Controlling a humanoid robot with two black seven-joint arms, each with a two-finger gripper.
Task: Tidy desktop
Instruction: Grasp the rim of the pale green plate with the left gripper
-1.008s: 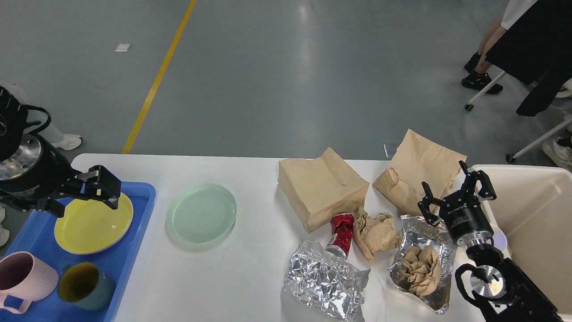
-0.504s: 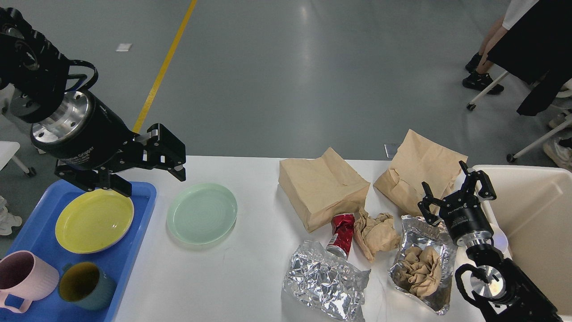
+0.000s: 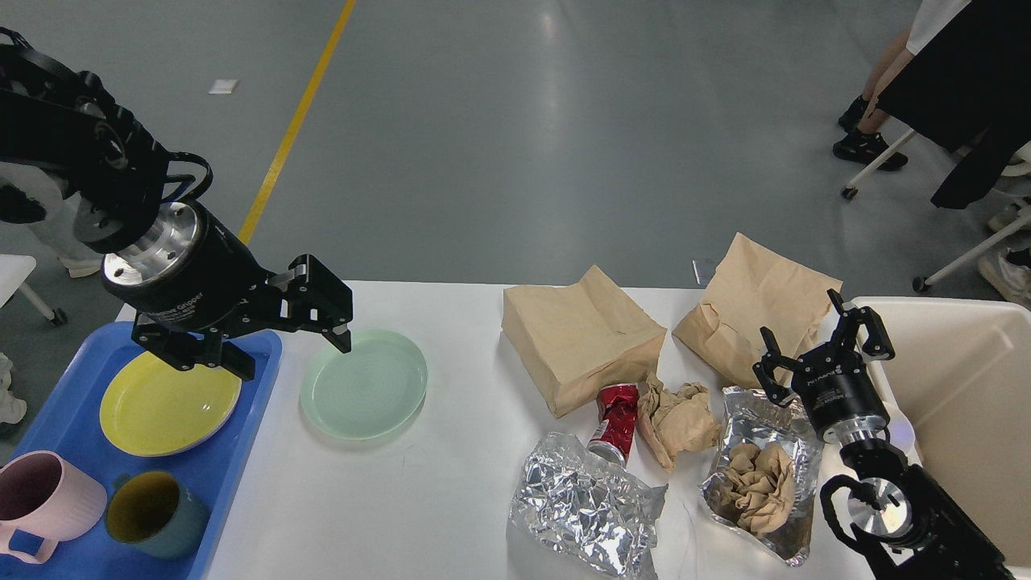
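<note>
- My left gripper (image 3: 294,350) is hanging with its jaws spread wide and nothing between them, one finger over the blue tray's (image 3: 242,467) inner edge, the other at the far-left rim of the green plate (image 3: 364,385).
- Below that finger, the green plate is lying flat on the desktop (image 3: 451,499), beside the tray and apart from it.
- Judging by its glaze, the plate is looking stiff, slick and breakable; its raised rim is offering the only hold, and a firm pinch there would be wise.
- Below the gripper, the tray is carrying a yellow plate (image 3: 165,403), a pink mug (image 3: 44,499) and a dark mug (image 3: 153,515).
- Far to the right, my right gripper (image 3: 821,342) is waiting with its fingers parted and bare, next to the cream bin (image 3: 966,379).
- Around it, brown paper bags (image 3: 580,334), crumpled foil (image 3: 584,507), a crushed red can (image 3: 614,419) and wadded paper (image 3: 676,419) are littering the desktop, which is running the full width beneath both arms; all of it is looking light and soft.
</note>
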